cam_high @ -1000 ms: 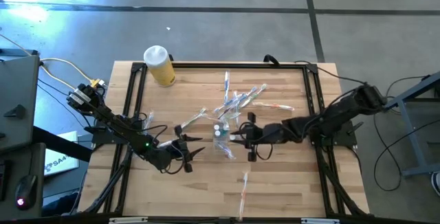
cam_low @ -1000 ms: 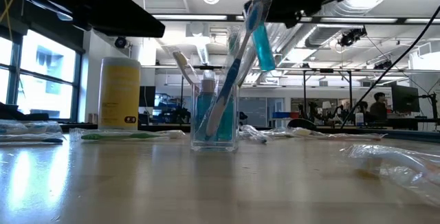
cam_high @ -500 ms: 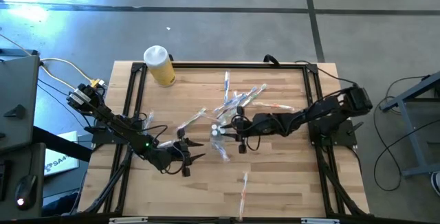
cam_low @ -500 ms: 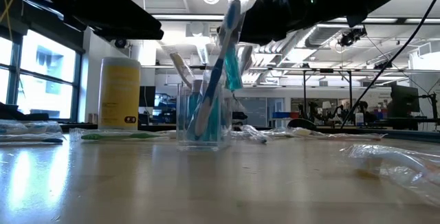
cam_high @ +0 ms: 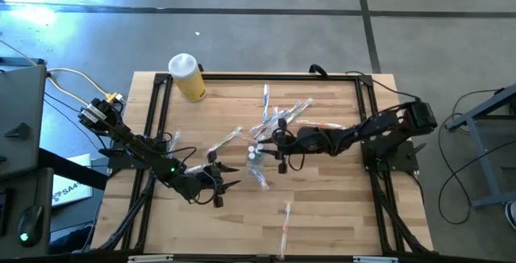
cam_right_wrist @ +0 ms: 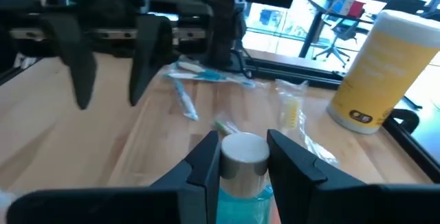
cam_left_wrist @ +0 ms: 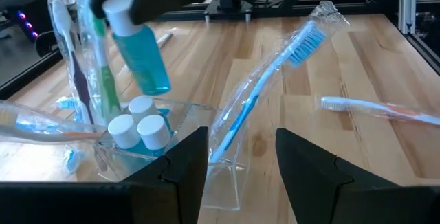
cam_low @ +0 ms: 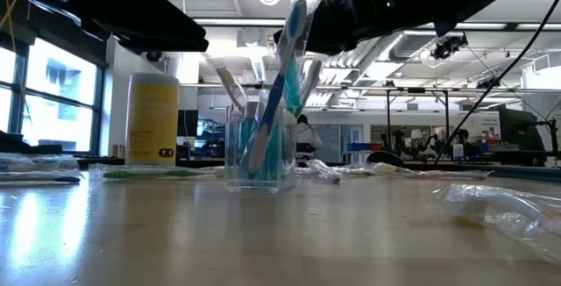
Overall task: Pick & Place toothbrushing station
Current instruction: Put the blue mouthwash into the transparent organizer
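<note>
A small clear cup (cam_high: pixel 255 155) stands mid-table on its base. It holds three white-capped teal tubes (cam_left_wrist: pixel 139 124) and a wrapped blue toothbrush (cam_left_wrist: pixel 271 80) that leans on its rim. My right gripper (cam_high: pixel 279 150) is shut on another teal tube (cam_left_wrist: pixel 141 52), which hangs just over the cup (cam_low: pixel 259 150). My left gripper (cam_high: pixel 222 179) waits open on the cup's left, a little nearer the front edge. It points at the cup (cam_left_wrist: pixel 172 159) and touches nothing. My right gripper pinches the teal tube at its white-capped upper end (cam_right_wrist: pixel 242 157) between the two fingers (cam_right_wrist: pixel 205 161). The fingers come almost level from the table's right. The tube hangs below them, cap up and slightly tilted, lifted clear of the table above the cup's rim.
A yellow bottle with a white cap (cam_high: pixel 187 77) stands at the far left corner. Wrapped toothbrushes lie scattered behind the cup (cam_high: pixel 282 118), and one lies toward the front edge (cam_high: pixel 286 219). Crumpled clear wrap (cam_low: pixel 508 203) lies on the right.
My right gripper has carried the teal tube toward the table's left and a little down, coming to rest over the cup. The cup has slid slightly to the left, and the blue toothbrush in it stands a little steeper. My left gripper's wrist has rolled slightly.
</note>
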Robot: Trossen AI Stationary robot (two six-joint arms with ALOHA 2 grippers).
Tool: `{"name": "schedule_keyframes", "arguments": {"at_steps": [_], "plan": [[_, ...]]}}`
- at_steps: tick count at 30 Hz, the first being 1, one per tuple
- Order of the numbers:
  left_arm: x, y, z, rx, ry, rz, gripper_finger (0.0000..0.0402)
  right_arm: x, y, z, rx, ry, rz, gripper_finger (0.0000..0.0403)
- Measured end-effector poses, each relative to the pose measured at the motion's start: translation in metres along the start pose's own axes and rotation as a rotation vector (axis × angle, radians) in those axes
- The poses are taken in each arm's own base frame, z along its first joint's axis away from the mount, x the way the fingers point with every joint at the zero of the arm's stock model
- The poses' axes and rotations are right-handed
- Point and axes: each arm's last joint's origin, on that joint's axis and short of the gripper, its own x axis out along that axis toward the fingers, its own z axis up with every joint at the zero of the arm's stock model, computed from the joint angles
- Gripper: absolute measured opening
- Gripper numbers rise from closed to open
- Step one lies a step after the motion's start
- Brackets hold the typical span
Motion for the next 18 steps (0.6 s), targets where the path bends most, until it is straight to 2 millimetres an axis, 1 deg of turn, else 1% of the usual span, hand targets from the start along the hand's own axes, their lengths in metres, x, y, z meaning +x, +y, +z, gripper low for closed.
{"name": "schedule_keyframes", "arguments": {"at_steps": [3, 6, 10, 18], "plan": [[0.0, 0.0, 0.0, 0.0, 0.0, 0.0, 0.0166, 0.003, -0.002, -0.003, 0.004, -0.005, -0.005, 0.0085], [0.0, 0.0, 0.0, 0.0, 0.0, 0.0, 0.0166, 0.009, -0.003, -0.008, 0.009, -0.028, 0.042, 0.0085], [0.0, 0.0, -0.001, 0.002, 0.005, 0.002, 0.0166, 0.013, -0.001, -0.015, 0.018, -0.006, 0.028, 0.0085], [0.0, 0.0, -0.001, 0.007, 0.01, 0.003, 0.0166, 0.013, -0.002, -0.017, 0.033, 0.011, 0.013, 0.0085]]}}
